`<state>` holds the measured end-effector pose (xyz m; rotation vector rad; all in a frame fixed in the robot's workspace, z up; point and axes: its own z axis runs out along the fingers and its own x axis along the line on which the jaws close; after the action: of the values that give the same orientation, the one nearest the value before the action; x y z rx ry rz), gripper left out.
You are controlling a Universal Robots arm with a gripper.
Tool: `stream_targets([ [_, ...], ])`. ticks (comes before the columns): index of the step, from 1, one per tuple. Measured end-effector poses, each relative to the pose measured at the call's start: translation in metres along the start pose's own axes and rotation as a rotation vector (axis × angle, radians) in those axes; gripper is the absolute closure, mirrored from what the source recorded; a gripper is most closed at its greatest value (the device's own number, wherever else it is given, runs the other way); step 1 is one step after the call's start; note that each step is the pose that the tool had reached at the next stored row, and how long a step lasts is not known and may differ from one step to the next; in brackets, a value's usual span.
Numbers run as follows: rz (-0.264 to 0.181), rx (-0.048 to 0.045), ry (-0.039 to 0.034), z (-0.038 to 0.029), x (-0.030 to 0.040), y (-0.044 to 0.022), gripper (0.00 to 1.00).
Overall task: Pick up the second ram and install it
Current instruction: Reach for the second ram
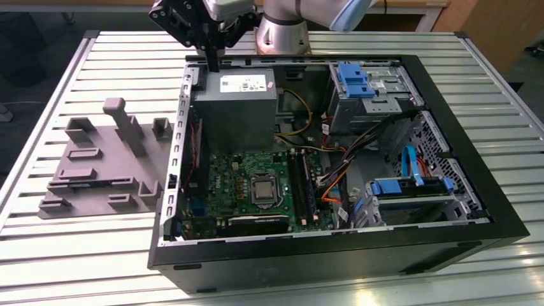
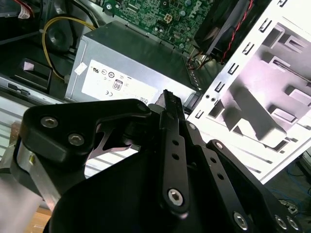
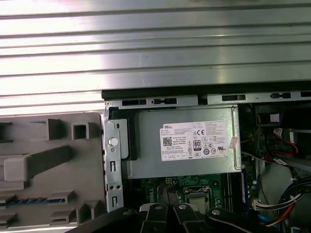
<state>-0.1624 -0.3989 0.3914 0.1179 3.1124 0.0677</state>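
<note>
The open computer case [image 1: 340, 248] can be entered from above. There is free room over its green board [image 1: 234, 172], hemmed in by the grey power box [image 1: 234, 108], with the drive cage [image 1: 370, 95] and loose cables [image 1: 336, 182] on the exterior view's right. Outside the case, bare surface [image 1: 85, 255] surrounds a grey holder [image 1: 102, 166] with upright posts.

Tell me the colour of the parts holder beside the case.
The holder is plain grey, clearest in the exterior view.

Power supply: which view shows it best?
First wrist view: the power supply lies square-on, label and top unobstructed. Exterior view shows it small, near the gripper; second wrist view has the gripper covering part.
</note>
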Motion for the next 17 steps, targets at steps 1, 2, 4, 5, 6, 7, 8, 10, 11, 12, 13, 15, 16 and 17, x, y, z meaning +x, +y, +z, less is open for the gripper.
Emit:
stream_targets([
  [1, 0.000, 0.0000, 0.0001, 0.0000, 0.0004, 0.0000, 0.89],
  [2, 0.000, 0.0000, 0.0001, 0.0000, 0.0008, -0.0001, 0.89],
  [4, 0.000, 0.0000, 0.0001, 0.0000, 0.0016, -0.0001, 0.89],
  [5, 0.000, 0.0000, 0.0000, 0.0000, 0.0020, -0.0001, 0.89],
  [6, 0.000, 0.0000, 0.0000, 0.0001, 0.0024, -0.0002, 0.89],
  [7, 0.000, 0.0001, 0.0001, 0.0000, 0.0027, -0.0002, 0.89],
  [8, 0.000, 0.0001, 0.0001, 0.0000, 0.0031, -0.0002, 0.89],
  [10, 0.000, 0.0001, 0.0000, 0.0001, 0.0039, -0.0003, 0.89],
  [11, 0.000, 0.0000, 0.0000, 0.0001, 0.0044, -0.0003, 0.89],
  [12, 0.000, 0.0000, 0.0000, 0.0001, 0.0048, -0.0004, 0.89],
  [13, 0.000, 0.0000, 0.0000, 0.0001, 0.0052, -0.0004, 0.89],
  [15, 0.000, 0.0000, 0.0000, 0.0001, 0.0060, -0.0005, 0.89],
  [16, 0.000, 0.0001, 0.0000, 0.0001, 0.0064, -0.0005, 0.89],
  [17, 0.000, 0.0001, 0.0001, 0.0001, 0.0068, -0.0005, 0.89],
])
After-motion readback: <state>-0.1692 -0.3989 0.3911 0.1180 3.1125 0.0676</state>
